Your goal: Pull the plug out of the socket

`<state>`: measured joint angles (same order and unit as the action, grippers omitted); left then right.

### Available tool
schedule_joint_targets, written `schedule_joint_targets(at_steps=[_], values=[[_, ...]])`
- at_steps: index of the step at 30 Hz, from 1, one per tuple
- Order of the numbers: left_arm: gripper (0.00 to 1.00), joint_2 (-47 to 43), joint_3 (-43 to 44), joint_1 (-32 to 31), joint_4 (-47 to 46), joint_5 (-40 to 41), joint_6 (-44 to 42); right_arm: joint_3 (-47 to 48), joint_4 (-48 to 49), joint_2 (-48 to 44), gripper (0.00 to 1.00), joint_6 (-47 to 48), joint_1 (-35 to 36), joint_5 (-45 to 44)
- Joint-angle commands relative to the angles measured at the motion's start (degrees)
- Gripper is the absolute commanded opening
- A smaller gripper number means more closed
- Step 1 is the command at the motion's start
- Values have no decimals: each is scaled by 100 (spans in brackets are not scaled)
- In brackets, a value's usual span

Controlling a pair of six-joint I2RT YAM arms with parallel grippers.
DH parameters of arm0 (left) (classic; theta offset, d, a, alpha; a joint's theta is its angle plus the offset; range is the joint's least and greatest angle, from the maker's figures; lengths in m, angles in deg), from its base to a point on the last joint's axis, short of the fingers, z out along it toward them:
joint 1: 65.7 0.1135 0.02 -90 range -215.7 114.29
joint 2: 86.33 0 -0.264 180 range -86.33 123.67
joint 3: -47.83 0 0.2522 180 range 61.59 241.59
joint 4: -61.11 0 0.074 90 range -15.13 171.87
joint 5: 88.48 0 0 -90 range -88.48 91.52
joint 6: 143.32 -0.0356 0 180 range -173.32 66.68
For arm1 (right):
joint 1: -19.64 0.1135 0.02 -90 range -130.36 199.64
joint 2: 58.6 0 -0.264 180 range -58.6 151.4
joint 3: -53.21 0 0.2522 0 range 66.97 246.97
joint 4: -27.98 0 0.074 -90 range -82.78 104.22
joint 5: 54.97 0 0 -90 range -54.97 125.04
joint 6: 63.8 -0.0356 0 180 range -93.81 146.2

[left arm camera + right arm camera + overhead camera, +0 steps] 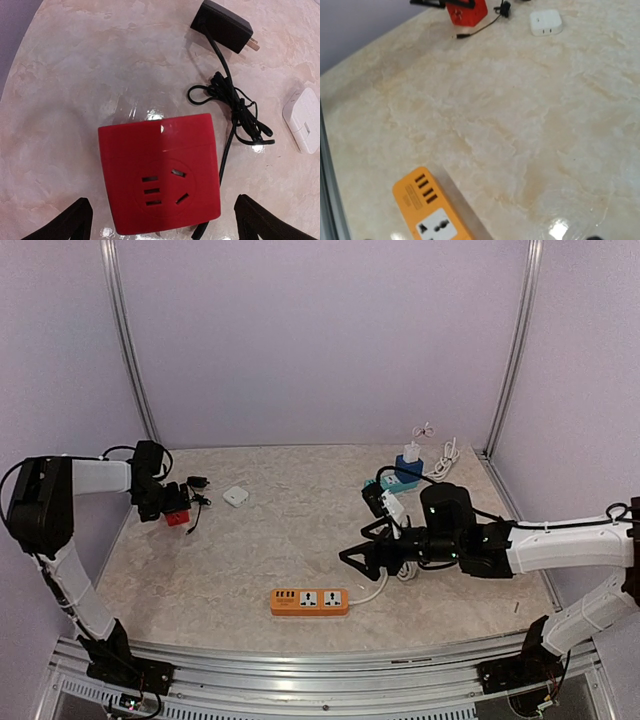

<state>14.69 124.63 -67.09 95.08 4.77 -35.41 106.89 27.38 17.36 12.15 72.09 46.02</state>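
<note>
Red square plastic socket sits inside your wide-open, empty left gripper; an off-centre close could skid it away.

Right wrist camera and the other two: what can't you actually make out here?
Right wrist view: the orange power strip is cut off by the bottom edge.
Left wrist view: the white adapter is cut off by the right edge.
Top view: whether the white charger is seated in the blue socket is too small to tell.
</note>
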Motion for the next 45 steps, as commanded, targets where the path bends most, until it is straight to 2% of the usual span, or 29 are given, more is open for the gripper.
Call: schedule_joint_targets(at_steps=[1, 7, 14, 21, 32, 34, 37, 40, 45], values=[[99, -672, 96, -338, 227, 105, -48, 331, -267, 433, 89, 517, 148, 119], [99, -1507, 359, -1042, 517, 155, -162, 907, -760, 1280, 88, 1071, 446, 362], [99, -2233, 179, -1390, 499, 3, -47, 1733, -1490, 2346, 86, 1709, 795, 344], [99, -2458, 18, -1532, 482, 70, -9, 2212, -1897, 3030, 86, 1967, 894, 449], [99, -2463, -113, -1571, 279, 16, 46, 2401, -2021, 3586, 85, 2054, 908, 27], [99, -2493, -163, -1575, 190, -28, 37, 2332, -2010, 3599, 80, 2035, 908, -76], [99, -2506, -220, -1588, 143, -41, 61, 2228, -1923, 3590, 65, 1896, 876, -209], [99, -2475, -242, -1613, 116, -56, 72, 2010, -1691, 3494, 55, 1638, 723, -185], [99, -2408, -240, -1689, 117, -45, 72, 1538, -1388, 3173, 49, 1146, 140, -370]])
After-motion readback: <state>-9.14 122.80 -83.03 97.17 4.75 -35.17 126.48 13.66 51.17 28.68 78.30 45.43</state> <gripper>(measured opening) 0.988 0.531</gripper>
